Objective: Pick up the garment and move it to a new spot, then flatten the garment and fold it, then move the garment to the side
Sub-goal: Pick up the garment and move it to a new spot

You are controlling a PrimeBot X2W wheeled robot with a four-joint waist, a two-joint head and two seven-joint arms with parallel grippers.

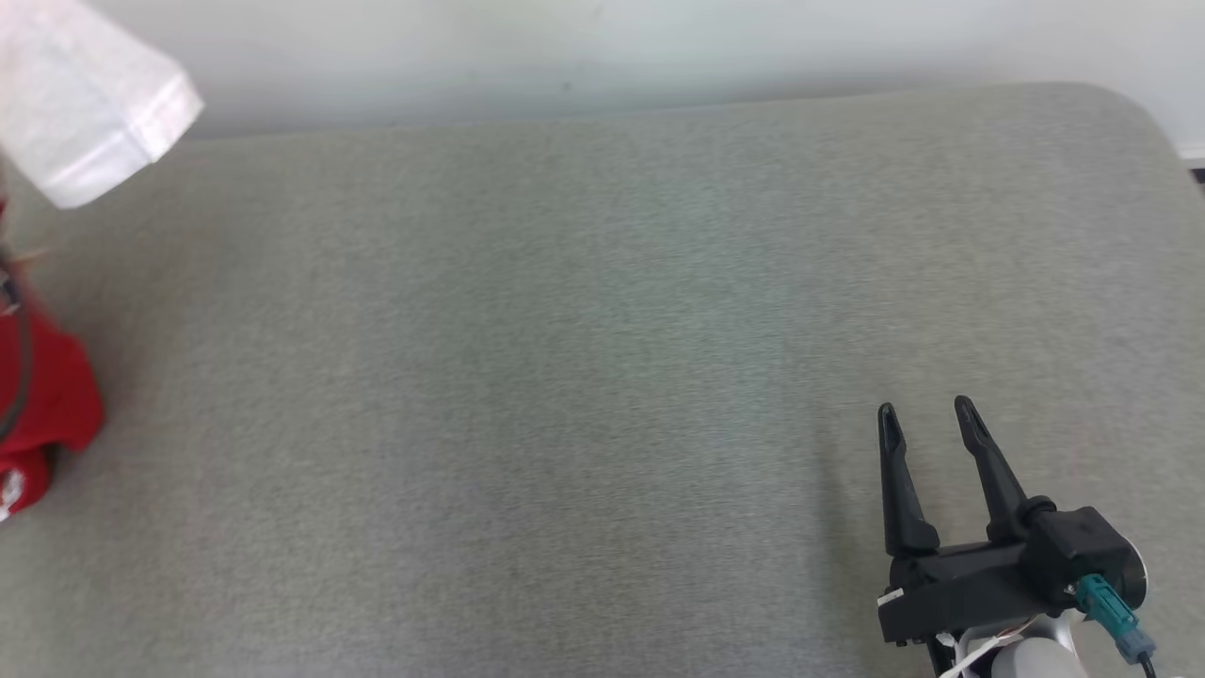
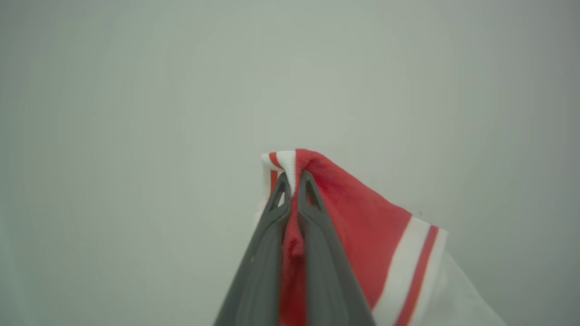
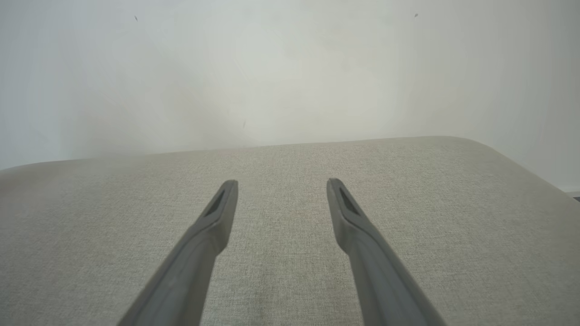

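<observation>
A: Where's the garment (image 2: pixel 362 217)?
B: At the surface's (image 1: pixel 565 377) far left, with its striped edge clamped in the left tool (image 2: pixel 293 179).
A: And the right tool (image 1: pixel 923 407)?
B: Fingers apart, empty. I'd lift the cloth high and carry it toward the middle, so it doesn't drag.

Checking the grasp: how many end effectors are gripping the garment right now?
1. The left end effector is shut on the red-and-white garment; the right end effector hangs open over the grey surface.
</observation>
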